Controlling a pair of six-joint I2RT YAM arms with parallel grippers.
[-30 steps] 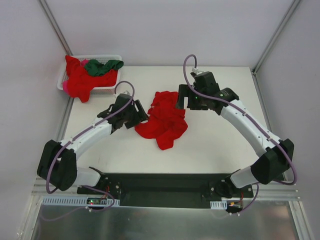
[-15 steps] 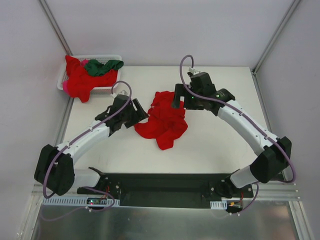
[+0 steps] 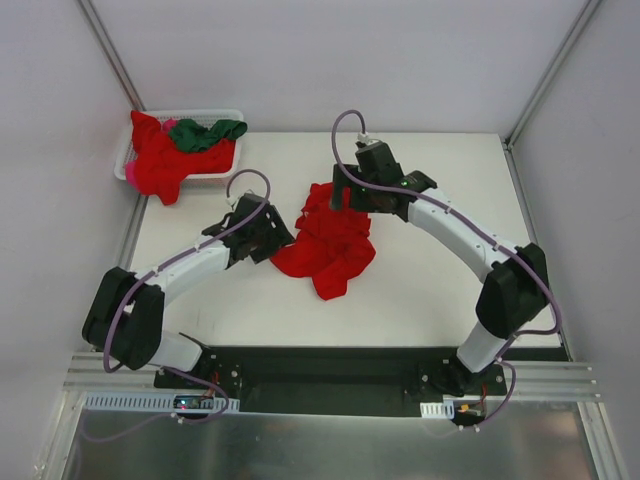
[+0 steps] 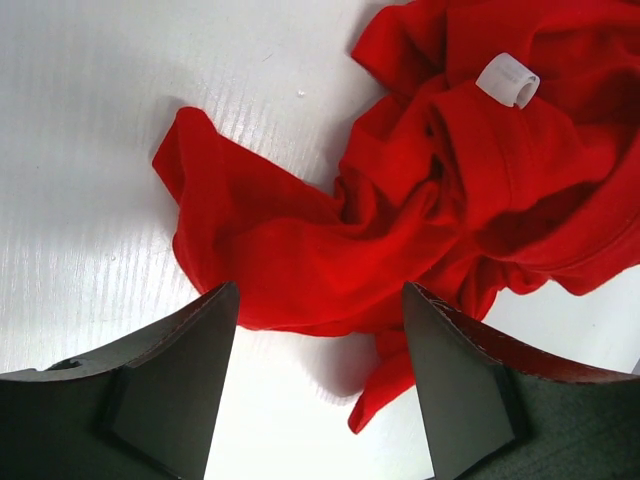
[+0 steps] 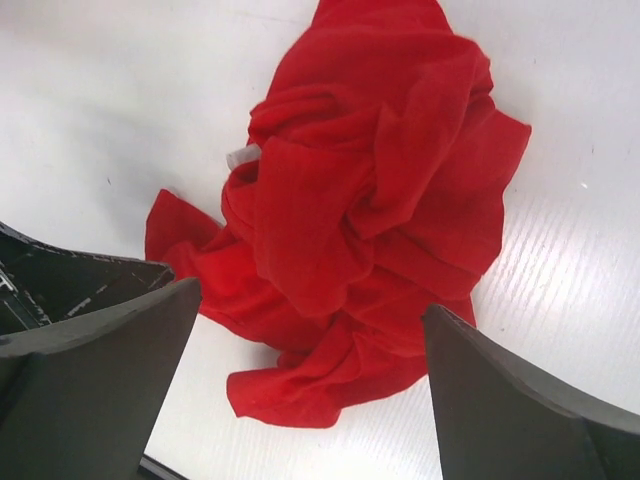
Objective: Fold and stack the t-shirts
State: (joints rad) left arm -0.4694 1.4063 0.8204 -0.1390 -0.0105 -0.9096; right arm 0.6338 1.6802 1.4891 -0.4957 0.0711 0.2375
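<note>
A crumpled red t-shirt lies in a heap in the middle of the white table. It fills the left wrist view, where a white neck label shows, and the right wrist view. My left gripper is open at the heap's left edge, its jaws either side of a low fold. My right gripper is open and empty above the heap's far edge. More red t-shirts and a dark green one lie in the basket.
A white lattice basket stands at the table's back left corner, with red cloth hanging over its near rim. Grey walls and metal posts close in the back and sides. Bare table lies right of the heap.
My right gripper has moved left and in over the far edge of the red heap. My left gripper has shifted slightly towards the heap's left edge. The shirt has not moved.
</note>
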